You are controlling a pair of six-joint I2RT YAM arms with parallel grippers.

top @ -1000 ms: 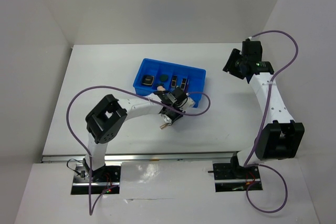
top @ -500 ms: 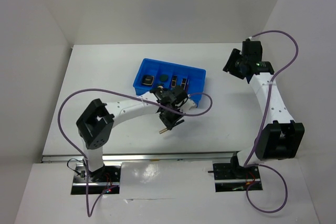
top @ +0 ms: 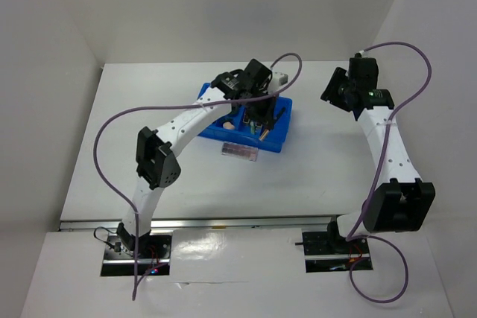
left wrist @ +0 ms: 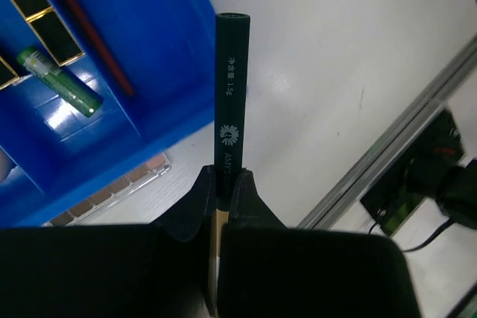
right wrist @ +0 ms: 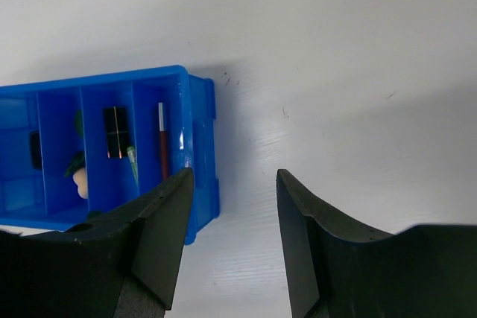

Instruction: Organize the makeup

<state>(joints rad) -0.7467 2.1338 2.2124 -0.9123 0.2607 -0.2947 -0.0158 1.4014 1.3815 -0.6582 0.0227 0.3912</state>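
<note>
My left gripper (left wrist: 223, 176) is shut on a dark green pencil (left wrist: 227, 102) with white lettering, which sticks out beyond the fingers. In the top view this gripper (top: 262, 118) hangs over the right end of the blue tray (top: 277, 141). The tray holds a thin red pencil (right wrist: 162, 139), a green tube (left wrist: 59, 82), black-gold cases (right wrist: 115, 132), a peach sponge (right wrist: 82, 182) and a black compact (right wrist: 35, 148). A pinkish flat palette (top: 240, 152) lies on the table just in front of the tray. My right gripper (right wrist: 235, 176) is open and empty, to the right of the tray.
The white table (top: 149, 109) is walled at the back and on both sides. A metal rail (top: 238, 221) runs along its near edge. A purple cable (top: 283, 65) loops above the left wrist. The right arm (top: 384, 147) stands at the right side.
My left arm has swung from the table in front of the tray up over its right end, carrying the pencil. The palette now lies uncovered. The right arm has barely moved.
</note>
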